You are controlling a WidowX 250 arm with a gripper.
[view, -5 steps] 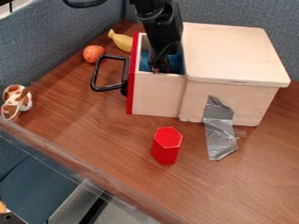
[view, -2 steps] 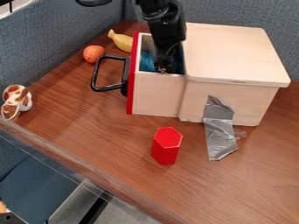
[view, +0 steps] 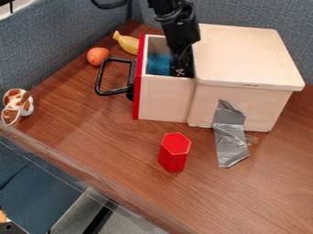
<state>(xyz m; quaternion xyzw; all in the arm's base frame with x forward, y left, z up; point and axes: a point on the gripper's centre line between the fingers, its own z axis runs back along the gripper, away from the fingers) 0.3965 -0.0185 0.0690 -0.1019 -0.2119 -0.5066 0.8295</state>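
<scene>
Blue thing: it lay inside the open drawer (view: 166,98), towards the side with the red front; the blue thing (view: 158,65) was partly hidden by the black gripper.
Gripper: the gripper (view: 180,71) hung down inside the drawer, just beside the blue thing. Whether the claw stood wide or narrow, or held anything, could not be told.
Snag risk: the gripper was near the drawer's near wall and the lidded part of the box, so a small sideways drift could have knocked either one.
Slide risk: pressure on a drawer wall could probably have shifted the drawer; the blue thing might also have been pushed into a corner.
Wooden box: its lid (view: 245,57) rose close beside the arm and left little room on that side. Grey tape (view: 229,139) ran down its near side onto the tabletop (view: 116,137).
Black handle: the handle (view: 101,80) stuck out from the red front (view: 138,82) towards the tabletop's left edge.
Red block: the hexagonal block (view: 174,153) stood upright between the box and the tabletop's near edge.
Far left edge: an orange ball (view: 98,56) and a yellow banana (view: 127,43) lay beyond the handle, towards the far corner.
Left corner: a brown-and-white toy (view: 18,106) sat near it.
</scene>
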